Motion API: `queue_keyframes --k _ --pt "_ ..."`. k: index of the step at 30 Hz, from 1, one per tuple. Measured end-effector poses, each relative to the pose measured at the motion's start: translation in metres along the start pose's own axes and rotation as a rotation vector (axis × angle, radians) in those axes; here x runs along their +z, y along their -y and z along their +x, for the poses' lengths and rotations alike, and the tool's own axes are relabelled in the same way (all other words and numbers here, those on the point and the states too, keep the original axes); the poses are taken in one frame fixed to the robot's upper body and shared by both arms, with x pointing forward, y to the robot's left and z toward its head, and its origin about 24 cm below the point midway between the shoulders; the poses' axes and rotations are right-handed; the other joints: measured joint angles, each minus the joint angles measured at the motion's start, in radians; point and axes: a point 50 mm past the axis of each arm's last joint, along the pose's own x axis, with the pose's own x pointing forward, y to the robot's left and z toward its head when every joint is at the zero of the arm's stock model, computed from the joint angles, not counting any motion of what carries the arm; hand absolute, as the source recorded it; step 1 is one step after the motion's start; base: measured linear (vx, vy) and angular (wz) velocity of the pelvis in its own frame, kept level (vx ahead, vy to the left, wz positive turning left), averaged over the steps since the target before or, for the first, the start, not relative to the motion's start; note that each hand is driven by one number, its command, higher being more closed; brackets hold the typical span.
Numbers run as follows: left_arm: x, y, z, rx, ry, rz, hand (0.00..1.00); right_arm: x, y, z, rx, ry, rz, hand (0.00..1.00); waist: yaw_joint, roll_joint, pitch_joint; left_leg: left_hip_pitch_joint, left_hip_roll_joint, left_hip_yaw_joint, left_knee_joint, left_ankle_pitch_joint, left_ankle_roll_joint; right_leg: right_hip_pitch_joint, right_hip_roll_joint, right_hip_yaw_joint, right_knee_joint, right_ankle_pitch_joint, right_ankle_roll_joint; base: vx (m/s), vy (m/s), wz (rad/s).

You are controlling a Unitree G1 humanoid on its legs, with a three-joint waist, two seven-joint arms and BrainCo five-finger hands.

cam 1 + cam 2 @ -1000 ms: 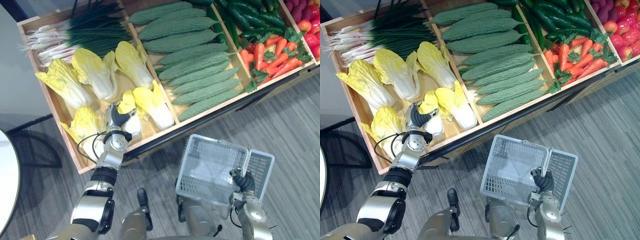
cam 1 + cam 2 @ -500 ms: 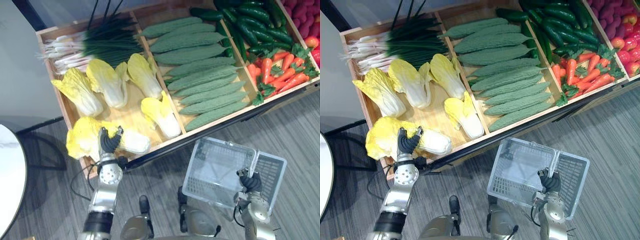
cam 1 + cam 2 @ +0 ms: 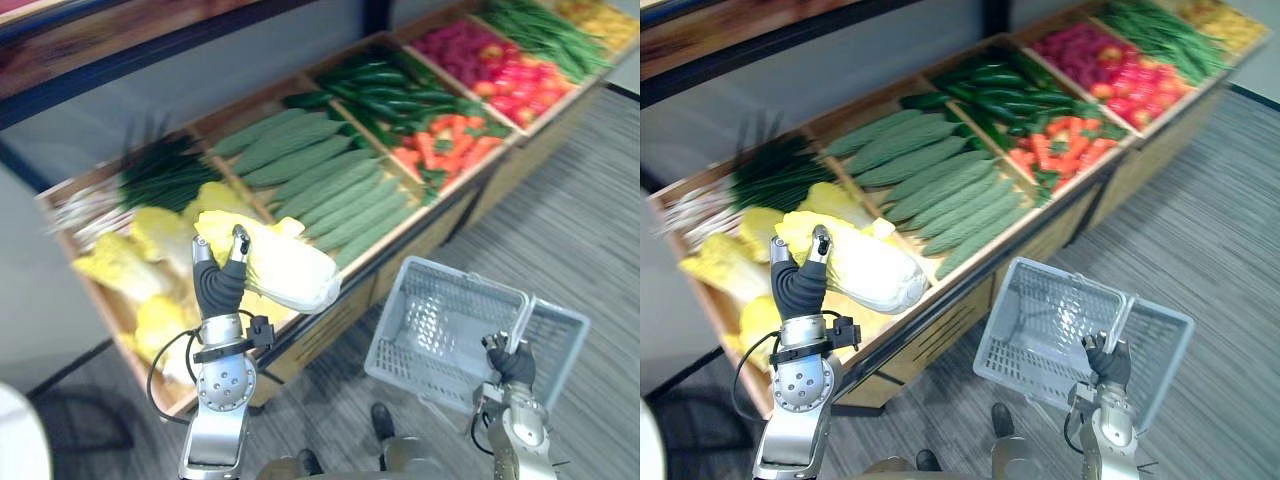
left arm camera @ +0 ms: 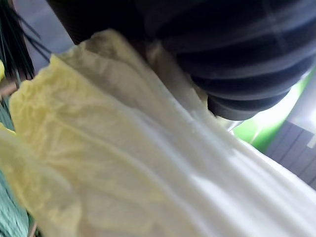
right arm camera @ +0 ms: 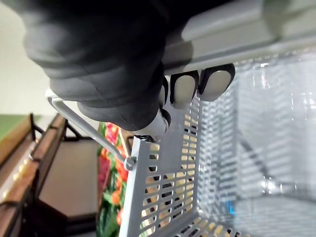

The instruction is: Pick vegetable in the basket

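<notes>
My left hand [image 3: 218,285] is shut on a pale yellow-white napa cabbage [image 3: 275,265], held up in the air in front of the wooden stand. In the left wrist view the cabbage [image 4: 123,163] lies pressed against the dark cover of that hand [image 4: 222,54]. At the lower right hangs a grey plastic basket [image 3: 440,320], and my right hand [image 3: 512,365] is shut on its handle. The right wrist view shows the fingertips [image 5: 185,88] curled under the handle bar [image 5: 232,34], with the basket's slotted wall [image 5: 168,173] below.
A wooden stand [image 3: 330,320] holds bins: more napa cabbages [image 3: 120,270], green onions [image 3: 160,175], bitter gourds [image 3: 320,180], cucumbers [image 3: 380,85], carrots [image 3: 450,145], red produce [image 3: 500,60]. Grey striped floor [image 3: 580,210] lies at the right.
My left hand has lifted the cabbage out of its bin and up clear of the stand. The camera has tilted up and turned, so the stand looks shifted. The basket stays in my right hand.
</notes>
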Motion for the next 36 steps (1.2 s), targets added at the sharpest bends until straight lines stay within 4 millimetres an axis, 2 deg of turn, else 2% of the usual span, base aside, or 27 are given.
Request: queue_keyframes --k 1,3,4,5,6,8,9,10,11,12,13,15,17,19,20,21,22,23,25,29,33,36 --pt "0.001 0.0 0.002 -0.006 0.009 0.004 1.0 0.002 -0.004 0.002 0.012 0.007 0.004 1.0 -0.001 -0.002 0.0 0.003 0.006 0.029 0.001 0.0 0.0 -0.006 -0.022 -0.106 0.008 0.002 -0.014 0.02 -0.033 -1.17" --pt "0.001 0.0 0.008 -0.016 0.028 -0.002 1.0 0.005 -0.022 0.006 0.068 0.02 0.013 1.0 0.002 0.0 -0.002 0.03 0.041 0.134 0.015 0.0 -0.002 -0.008 -0.093 -0.481 0.058 -0.018 -0.06 0.09 -0.066 -1.34" --pt "0.001 0.0 0.009 -0.02 0.028 -0.009 1.0 0.005 -0.027 0.006 0.086 0.022 0.009 1.0 0.003 0.0 -0.001 0.044 0.046 0.158 0.018 -0.001 -0.003 0.0 -0.098 -0.533 0.066 -0.006 -0.076 0.12 -0.098 -1.41" --pt "0.001 0.001 0.009 -0.026 0.023 -0.017 1.0 0.005 -0.035 0.005 0.121 0.022 0.004 1.0 0.003 -0.003 -0.003 0.075 0.051 0.193 0.021 -0.002 -0.006 0.012 -0.09 -0.535 0.067 0.057 -0.071 0.2 -0.182 -1.44" --pt "-0.001 0.006 0.008 -0.041 0.008 -0.035 1.0 0.006 -0.039 0.005 0.147 0.025 -0.008 1.0 0.002 0.014 -0.004 0.107 0.068 0.22 0.03 -0.006 -0.012 0.011 -0.057 -0.473 0.073 0.057 -0.054 0.18 -0.166 -1.63" --pt "-0.004 0.016 0.009 -0.077 0.0 -0.055 1.0 0.007 -0.044 0.007 0.174 0.031 -0.012 1.0 0.0 0.018 -0.004 0.122 0.101 0.244 0.097 -0.007 -0.013 0.001 -0.035 -0.409 0.096 0.028 -0.062 0.17 -0.151 -1.26" --pt "-0.009 0.026 0.011 -0.125 -0.013 -0.064 1.0 0.008 -0.044 0.007 0.177 0.032 -0.012 1.0 0.0 0.016 -0.004 0.114 0.151 0.244 0.215 -0.007 -0.014 0.003 -0.014 -0.366 0.109 0.009 -0.072 0.19 -0.185 -1.22" --pt "-0.014 0.035 0.011 -0.163 -0.035 -0.071 1.0 0.01 -0.047 0.009 0.194 0.041 -0.016 1.0 0.0 0.018 -0.003 0.084 0.215 0.217 0.376 0.006 0.007 0.017 0.013 -0.32 0.111 -0.006 -0.081 0.19 -0.188 -1.22" --pt "-0.017 0.038 0.009 -0.182 -0.048 -0.07 1.0 0.012 -0.05 0.009 0.21 0.046 -0.019 1.0 -0.003 0.019 -0.004 0.066 0.24 0.186 0.452 0.024 0.032 0.025 0.026 -0.293 0.11 -0.011 -0.086 0.24 -0.145 -1.39" --pt "-0.022 0.044 0.007 -0.211 -0.07 -0.074 1.0 0.015 -0.058 0.01 0.251 0.058 -0.019 1.0 0.0 0.019 -0.004 0.02 0.255 0.076 0.572 0.008 0.053 0.038 0.048 -0.236 0.103 -0.018 -0.095 0.2 -0.066 -1.48" --pt "-0.024 0.05 0.006 -0.237 -0.081 -0.077 1.0 0.022 -0.064 0.013 0.279 0.081 -0.018 1.0 0.001 0.018 -0.004 -0.044 0.221 -0.05 0.631 -0.029 0.033 0.045 0.058 -0.182 0.098 -0.024 -0.103 0.21 -0.025 -1.48" --pt "-0.031 0.053 0.002 -0.255 -0.114 -0.069 1.0 0.027 -0.073 0.015 0.319 0.096 -0.004 1.0 0.007 0.018 -0.004 -0.106 0.152 -0.2 0.639 -0.074 0.011 0.07 0.064 -0.1 0.089 -0.028 -0.107 0.24 0.082 -1.32" --pt "-0.039 0.054 -0.002 -0.266 -0.146 -0.047 1.0 0.025 -0.078 0.012 0.338 0.082 0.029 1.0 0.017 0.018 -0.004 -0.142 0.112 -0.284 0.601 -0.095 0.004 0.112 0.063 -0.032 0.081 -0.021 -0.098 0.24 0.133 -1.14" --pt "-0.042 0.055 -0.002 -0.273 -0.155 -0.021 1.0 0.024 -0.081 0.011 0.364 0.07 0.061 1.0 0.028 0.018 -0.004 -0.182 0.065 -0.369 0.512 -0.095 0.004 0.134 0.059 0.029 0.079 -0.024 -0.092 0.14 0.166 -0.9" --pt "-0.045 0.057 -0.002 -0.281 -0.159 -0.001 1.0 0.023 -0.082 0.01 0.371 0.06 0.073 1.0 0.03 0.021 -0.005 -0.199 0.036 -0.441 0.419 -0.085 -0.011 0.138 0.056 0.059 0.08 -0.024 -0.074 0.09 0.222 -0.85" --pt "-0.048 0.059 -0.002 -0.29 -0.17 0.014 1.0 0.022 -0.08 0.009 0.373 0.052 0.084 1.0 0.029 0.043 -0.015 -0.206 0.031 -0.491 0.289 -0.009 -0.047 0.137 0.07 0.082 0.081 -0.027 -0.045 0.07 0.237 -0.8" --pt "-0.05 0.062 -0.002 -0.297 -0.176 0.016 1.0 0.023 -0.078 0.008 0.372 0.054 0.083 1.0 0.029 0.066 -0.02 -0.209 0.041 -0.51 0.241 0.041 -0.04 0.138 0.088 0.091 0.08 -0.031 -0.031 0.07 0.273 -0.72" --pt "-0.056 0.064 -0.004 -0.324 -0.193 0.06 1.0 0.018 -0.076 0.004 0.367 0.033 0.094 1.0 0.027 0.052 -0.027 -0.191 0.029 -0.488 0.238 0.026 -0.037 0.142 0.078 0.118 0.075 -0.029 -0.016 0.07 0.259 -0.45" --pt "-0.063 0.066 -0.004 -0.354 -0.2 0.119 1.0 0.017 -0.078 -0.007 0.401 0.025 0.125 1.0 0.017 0.027 -0.035 -0.166 -0.01 -0.452 0.17 0.044 -0.009 0.14 0.034 0.142 0.045 -0.016 0.013 0.07 0.238 -0.3" --pt "-0.065 0.077 -0.007 -0.42 -0.191 0.174 1.0 0.015 -0.086 -0.012 0.466 0.002 0.153 1.0 0.011 0.019 -0.036 -0.134 -0.057 -0.409 0.097 0.066 0.019 0.141 -0.011 0.184 0.001 0.004 0.042 0.04 0.151 -0.22" --pt "-0.07 0.09 -0.02 -0.516 -0.199 0.217 1.0 0.013 -0.094 -0.016 0.52 -0.02 0.19 1.0 0.01 0.011 -0.038 -0.129 -0.071 -0.395 0.064 0.072 0.023 0.136 -0.023 0.197 -0.025 0.012 0.049 0.05 0.053 -0.11" --pt "-0.079 0.096 -0.031 -0.59 -0.234 0.257 1.0 0.014 -0.106 -0.021 0.585 -0.03 0.213 1.0 0.006 -0.007 -0.043 -0.128 -0.07 -0.384 0.049 0.075 0.02 0.123 -0.021 0.215 -0.028 0.012 0.049 0.08 0.013 -0.1"
